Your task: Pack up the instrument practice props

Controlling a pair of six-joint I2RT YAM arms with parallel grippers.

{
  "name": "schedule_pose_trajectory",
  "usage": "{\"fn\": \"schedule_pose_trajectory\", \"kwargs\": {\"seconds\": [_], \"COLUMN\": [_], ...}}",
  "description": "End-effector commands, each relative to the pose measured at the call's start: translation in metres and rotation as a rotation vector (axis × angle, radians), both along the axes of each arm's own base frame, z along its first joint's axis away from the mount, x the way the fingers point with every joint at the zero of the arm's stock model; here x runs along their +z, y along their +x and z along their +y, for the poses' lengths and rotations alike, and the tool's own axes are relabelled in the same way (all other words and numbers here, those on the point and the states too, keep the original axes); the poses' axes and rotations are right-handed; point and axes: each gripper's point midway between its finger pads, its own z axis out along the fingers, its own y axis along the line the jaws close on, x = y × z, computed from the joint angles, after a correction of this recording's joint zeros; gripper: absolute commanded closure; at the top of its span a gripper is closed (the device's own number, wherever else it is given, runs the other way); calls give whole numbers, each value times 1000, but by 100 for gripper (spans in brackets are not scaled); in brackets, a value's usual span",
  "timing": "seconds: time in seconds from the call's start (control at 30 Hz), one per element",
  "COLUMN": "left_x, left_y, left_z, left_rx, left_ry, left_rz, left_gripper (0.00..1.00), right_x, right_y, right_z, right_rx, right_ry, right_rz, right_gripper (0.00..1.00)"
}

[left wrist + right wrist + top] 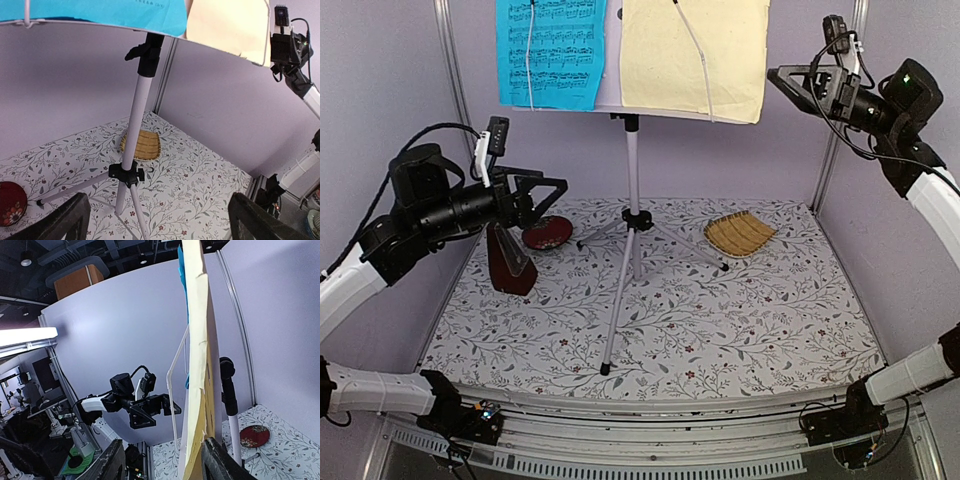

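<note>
The silver tripod music stand (632, 170) stands mid-table. On its desk hang a blue music sheet (550, 50) on the left and a pale-yellow music sheet (695, 55) on the right. My right gripper (782, 85) is raised at the yellow sheet's right edge. In the right wrist view that sheet (197, 365) shows edge-on between the jaws, close to the right finger (225, 462), while the left finger (112, 462) stands apart from it. My left gripper (545, 190) hovers open and empty left of the pole (137, 110), above the dark red-brown metronome (510, 262).
A red dish (547, 232) lies behind the metronome. A woven basket tray (740, 234) sits at the back right, beyond the tripod's legs. Purple walls close in the flowered tabletop (720, 320) at the back and sides.
</note>
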Motion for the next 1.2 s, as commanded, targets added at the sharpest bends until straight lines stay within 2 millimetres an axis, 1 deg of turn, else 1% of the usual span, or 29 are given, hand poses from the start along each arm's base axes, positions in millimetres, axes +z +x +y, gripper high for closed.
{"fn": "schedule_pose_trajectory", "kwargs": {"seconds": [0.0, 0.13, 0.23, 0.47, 0.6, 0.63, 0.7, 0.83, 0.9, 0.97, 1.07, 1.1, 1.17], "left_x": [2, 3, 4, 4, 8, 12, 26, 62, 81, 99, 123, 124, 136], "left_y": [1, 2, 3, 3, 2, 1, -3, -8, -11, -13, -14, -10, -10], "left_z": [-3, -4, -4, -4, -7, -8, -12, -20, -33, -50, -82, -97, -118], "left_rx": [-24, -27, -27, -24, -43, -52, -88, -131, -162, -191, -236, -256, -298], "left_ry": [7, 9, 11, 16, 7, 1, -22, -77, -94, -106, -140, -147, -178], "left_rz": [15, 9, 6, 2, 1, -1, -19, -67, -99, -130, -166, -161, -162], "left_gripper": [2, 2, 2, 2, 2, 2, 2, 5, 6, 7, 9, 10, 13], "right_x": [3, 1, 3, 8, 13, 15, 18, 24, 27, 34, 42, 44, 47], "right_y": [2, 4, 3, 0, -1, -2, -1, 10, 15, 17, 22, 24, 25], "right_z": [6, 14, 17, 20, 23, 25, 29, 35, 36, 38, 42, 43, 48], "right_rx": [-9, 4, 4, -1, -6, -5, -8, -52, -75, -87, -116, -129, -145], "right_ry": [-16, -22, -25, -19, -13, -14, -14, -13, -4, 10, 29, 33, 39], "right_rz": [-14, -4, -15, -39, -54, -59, -65, -69, -75, -86, -90, -95, -102], "right_gripper": [49, 51, 55, 62, 65, 66, 66, 66, 66, 66, 67, 67, 68]}}
